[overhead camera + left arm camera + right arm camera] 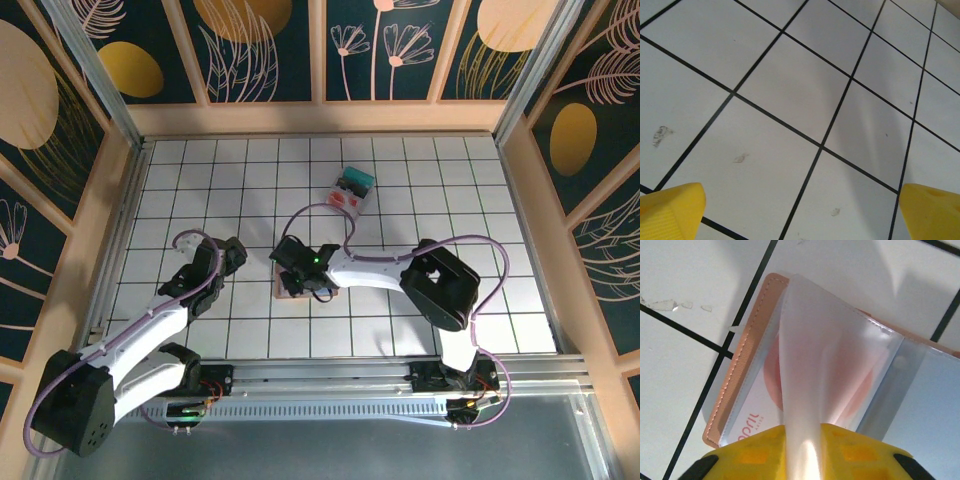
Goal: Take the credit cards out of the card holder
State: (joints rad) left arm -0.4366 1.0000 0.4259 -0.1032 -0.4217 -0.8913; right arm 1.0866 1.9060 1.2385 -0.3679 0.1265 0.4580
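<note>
Shows a white table (460, 200) ruled with black grid lines, walled in by panels (260, 45) painted with leaves and flowers. Finds the card holder (291, 292) near the middle of that table, toward the near edge, directly under the right gripper (299, 268), with the right arm bent in from the right side. From the right wrist, reveals the card holder (742, 360) lying open and flat: a tan leather cover with a stitched edge and clear pockets inside. Catches one clear sleeve (825, 340) lifted off the rest and running down into the narrow gap between the yellow fingers (752, 457); reads the right gripper (802, 442) as pinching that sleeve. Makes out a card (760, 410) under the plastic below, white with a pink-red round shape and some red lettering, lying in its pocket. Places the left gripper (186, 248) well to the left of the card holder, above bare tiles. From the left wrist, puts the left gripper (800, 215) spread wide, yellow fingertips (672, 210) at each lower corner, with nothing between them but tile and grid lines. Sets a clear plastic box (352, 189) with red and teal contents farther back on the table, apart from the card holder.
</note>
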